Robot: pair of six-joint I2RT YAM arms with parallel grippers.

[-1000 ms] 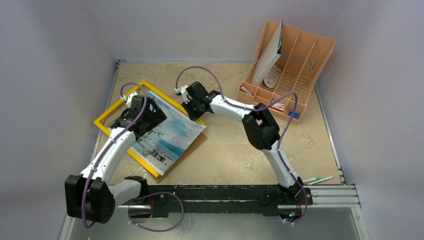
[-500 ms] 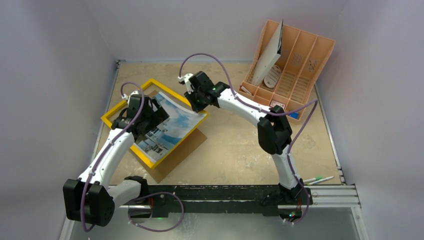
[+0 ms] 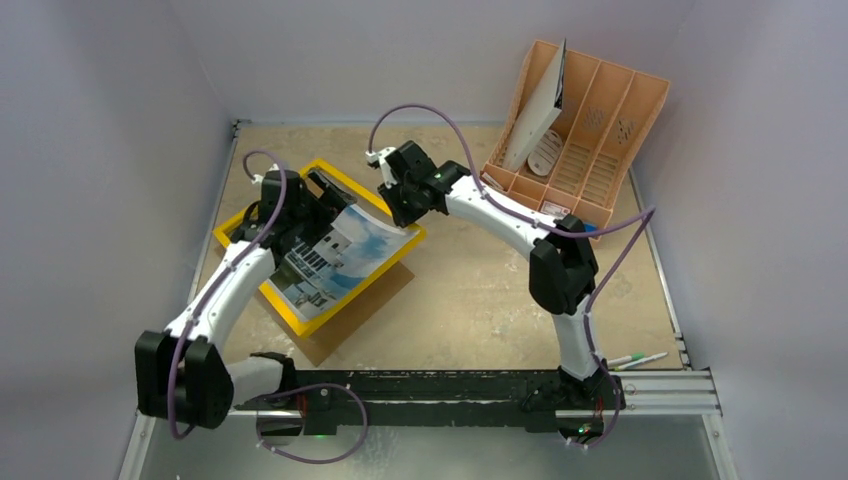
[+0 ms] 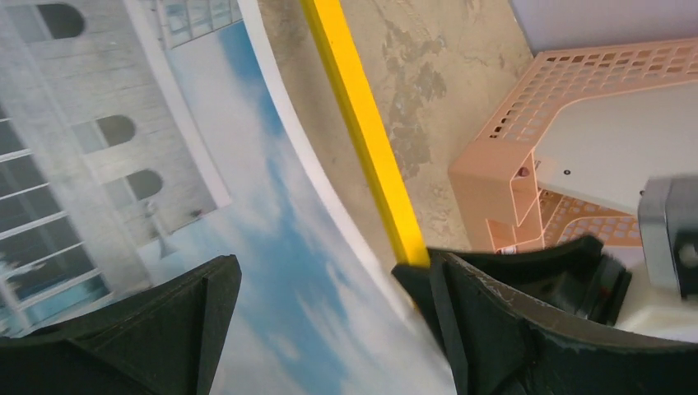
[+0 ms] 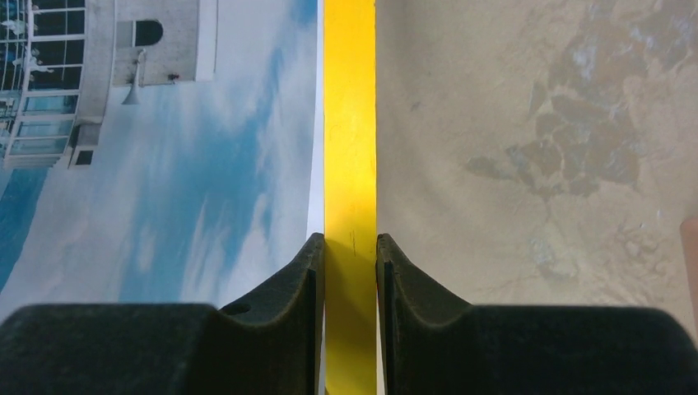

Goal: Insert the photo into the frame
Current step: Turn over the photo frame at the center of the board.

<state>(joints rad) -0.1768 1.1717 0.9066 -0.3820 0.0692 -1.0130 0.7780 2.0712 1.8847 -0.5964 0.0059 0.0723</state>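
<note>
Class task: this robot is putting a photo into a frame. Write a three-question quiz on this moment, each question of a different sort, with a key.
1. True or false: the photo lies underneath the frame.
2. What sits between the fingers of the right gripper? A) the frame's yellow bar B) the photo's corner C) nothing
3. Fill in: the left gripper, over the photo, is ____.
Key: 1 false; 2 A; 3 open.
</note>
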